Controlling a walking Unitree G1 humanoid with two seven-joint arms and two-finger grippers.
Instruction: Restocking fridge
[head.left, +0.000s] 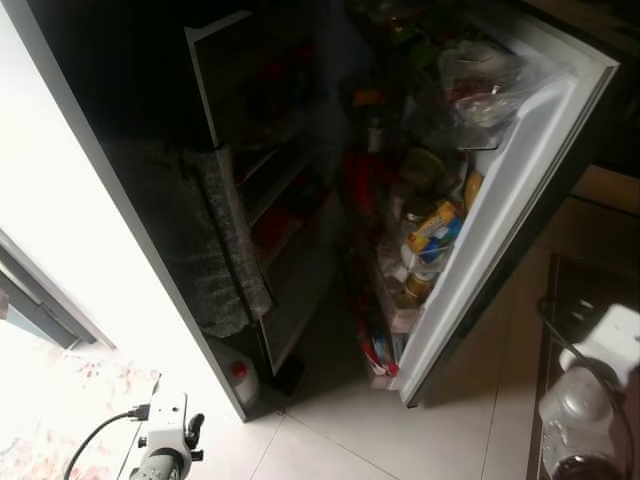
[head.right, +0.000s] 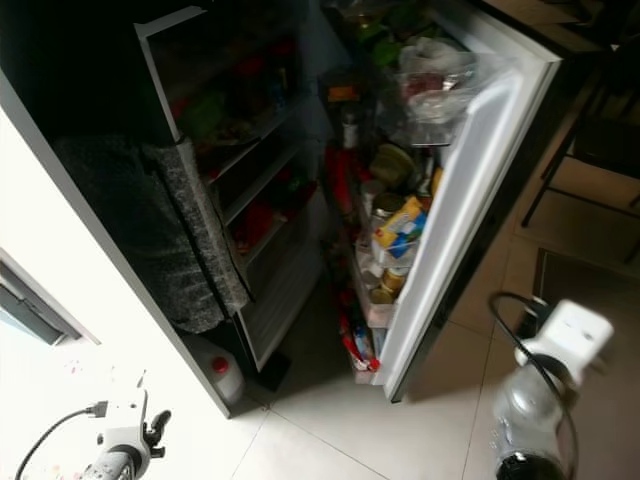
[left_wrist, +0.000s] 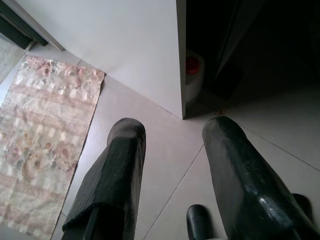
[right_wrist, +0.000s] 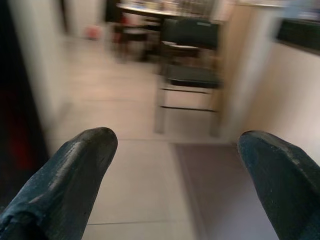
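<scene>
One door of the fridge (head.right: 250, 200) stands open across the upper half of the head views. Its dark interior holds shelves of red and green items too dim to name. The door (head.right: 470, 190), white inside, swings toward the right of the frame, and its racks are crowded: a clear plastic bag (head.right: 435, 80) at the top, a green-lidded jar (head.right: 392, 165) below it, a yellow and blue packet (head.right: 402, 225) in the middle, and red packets at the bottom rack. The fridge's left side (head.right: 130, 230) has a grey speckled cloth (head.right: 195, 235) hanging on it. A white jug with a red cap (head.right: 222, 375) sits on the floor (head.right: 330, 430) at the foot of the fridge, just beside the fridge body's lower left corner.

The left gripper (left_wrist: 172, 175) hangs low at the lower left of the head views; its wrist view shows the jaws apart, holding nothing, over pale tiles with a floral rug (left_wrist: 40, 145) to one side. The right gripper (right_wrist: 177, 170) hangs at the lower right, jaws wide apart and empty, looking along the floor toward a blurred black chair (right_wrist: 190, 55).
</scene>
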